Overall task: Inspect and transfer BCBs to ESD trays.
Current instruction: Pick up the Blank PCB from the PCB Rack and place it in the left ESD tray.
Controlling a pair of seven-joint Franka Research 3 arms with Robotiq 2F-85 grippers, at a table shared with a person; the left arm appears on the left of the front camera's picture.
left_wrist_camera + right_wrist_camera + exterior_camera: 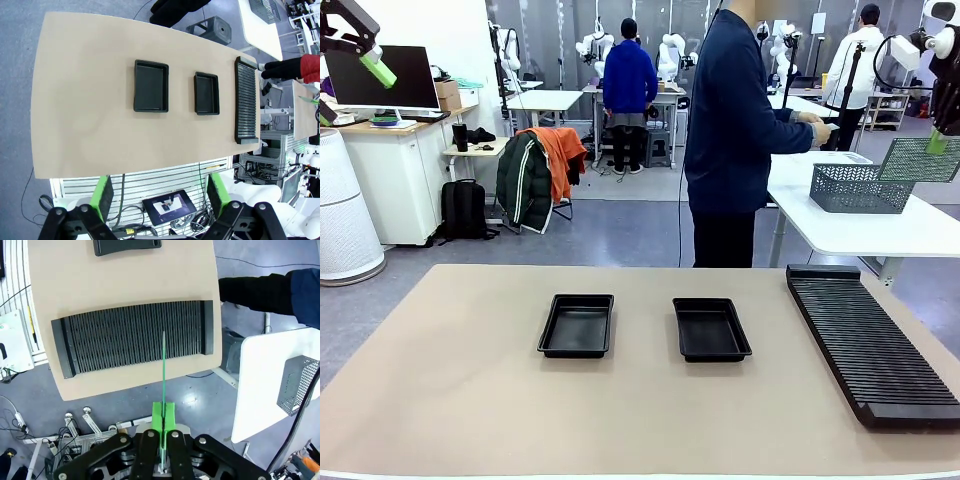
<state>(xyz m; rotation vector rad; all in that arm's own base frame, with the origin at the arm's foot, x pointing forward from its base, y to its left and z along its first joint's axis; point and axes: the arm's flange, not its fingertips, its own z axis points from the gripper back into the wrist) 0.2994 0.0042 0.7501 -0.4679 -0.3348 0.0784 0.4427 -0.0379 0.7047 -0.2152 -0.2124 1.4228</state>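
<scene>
Right wrist view, R end effector (163, 407) pinching thin BCB (163, 360) edge-on, high over slotted rack (125, 340), L end effector (159, 187) open.

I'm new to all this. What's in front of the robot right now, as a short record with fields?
Surface: tan table
Trays: left tray and right tray, black, both empty
Right side: long black ribbed rack
Left arm: left gripper open, empty, high above the table
Right arm: right gripper shut on a thin BCB, seen edge-on above the rack
Far side: person standing
</scene>
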